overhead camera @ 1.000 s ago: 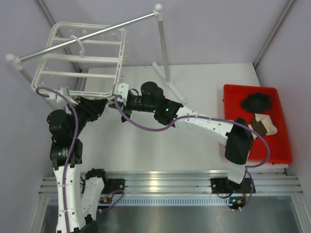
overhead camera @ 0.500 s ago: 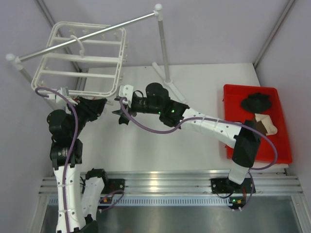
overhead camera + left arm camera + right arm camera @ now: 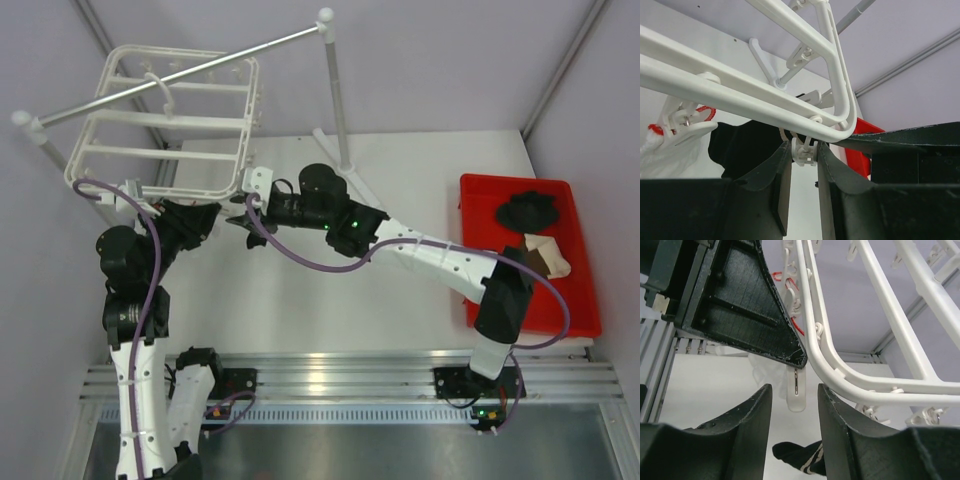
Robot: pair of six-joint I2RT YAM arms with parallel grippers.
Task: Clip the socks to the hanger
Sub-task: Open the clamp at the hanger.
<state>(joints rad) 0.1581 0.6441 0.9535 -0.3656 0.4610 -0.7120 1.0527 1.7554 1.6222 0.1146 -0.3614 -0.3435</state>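
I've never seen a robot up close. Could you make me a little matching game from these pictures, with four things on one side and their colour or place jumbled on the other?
Things:
1. hanger
2. tray
3. sock
4. clip

Descriptions:
A. black with white stripes
B. red, at the right side of the table
C. between the fingertips of the left gripper
D. white frame hooked on the metal rail

Pairs: 1-D, 2-B, 3-A, 4-C
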